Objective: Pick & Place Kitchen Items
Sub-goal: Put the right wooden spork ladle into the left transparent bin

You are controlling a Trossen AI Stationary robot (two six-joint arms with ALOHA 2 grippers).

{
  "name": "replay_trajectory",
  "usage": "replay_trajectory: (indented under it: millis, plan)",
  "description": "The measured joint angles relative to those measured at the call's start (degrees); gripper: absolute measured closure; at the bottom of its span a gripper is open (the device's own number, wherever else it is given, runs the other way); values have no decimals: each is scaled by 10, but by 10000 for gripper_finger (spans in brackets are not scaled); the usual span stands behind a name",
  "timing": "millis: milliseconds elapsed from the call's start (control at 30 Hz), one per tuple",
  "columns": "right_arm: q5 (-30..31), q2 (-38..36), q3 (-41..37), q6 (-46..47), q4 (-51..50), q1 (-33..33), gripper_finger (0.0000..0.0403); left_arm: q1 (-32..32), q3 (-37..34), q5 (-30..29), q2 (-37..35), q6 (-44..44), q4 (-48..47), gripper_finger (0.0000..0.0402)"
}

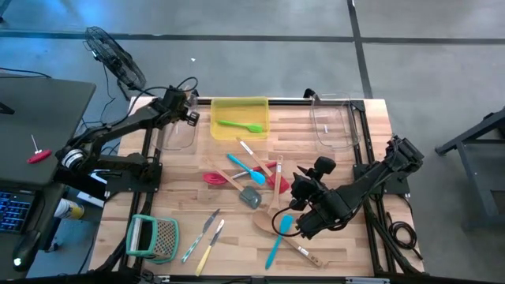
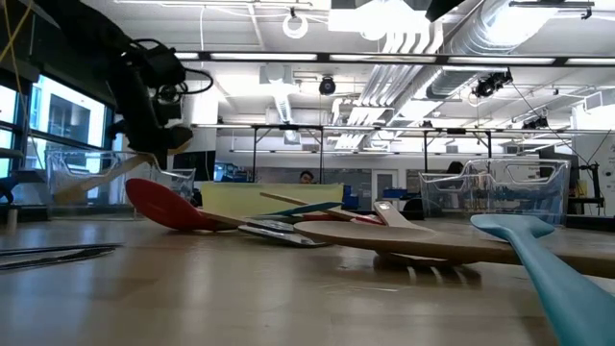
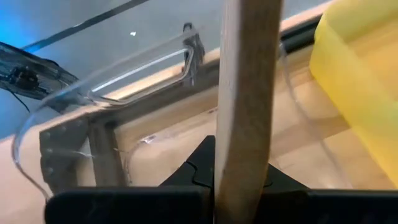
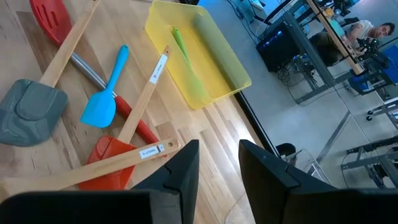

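Over the clear bin (image 1: 177, 130) at the table's far left, left gripper (image 1: 183, 106) clamping a wooden utensil (image 3: 245, 99), probably a spoon. Among scattered utensils near front, right gripper (image 4: 217, 168) hovering, fingers apart, holding nothing.

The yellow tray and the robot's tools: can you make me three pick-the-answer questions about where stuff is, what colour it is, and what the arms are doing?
1. Where does the green spatula lie?
A. in the yellow tray
B. in a clear bin
C. on the floor

2. What colour is the spatula head beside the right tool?
A. purple
B. light blue
C. black

3. What is the left tool doing?
A. hanging open
B. gripping a wooden utensil
C. holding a knife

Answers: 1 A, the high view shows it inside the tray. 2 B, the blue spatula lies there. 3 B, the left wrist view shows the wooden handle clamped above the clear bin.
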Motion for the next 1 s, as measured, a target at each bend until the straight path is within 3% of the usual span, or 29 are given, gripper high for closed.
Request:
replay_trajectory:
  millis: [733, 1000]
  plan:
    - [-3, 0, 0, 0, 0, -27, 298, 0, -17, 11, 0, 24, 1, 373]
    - [-3, 0, 0, 0, 0, -27, 298, 0, -17, 10, 0, 26, 1, 296]
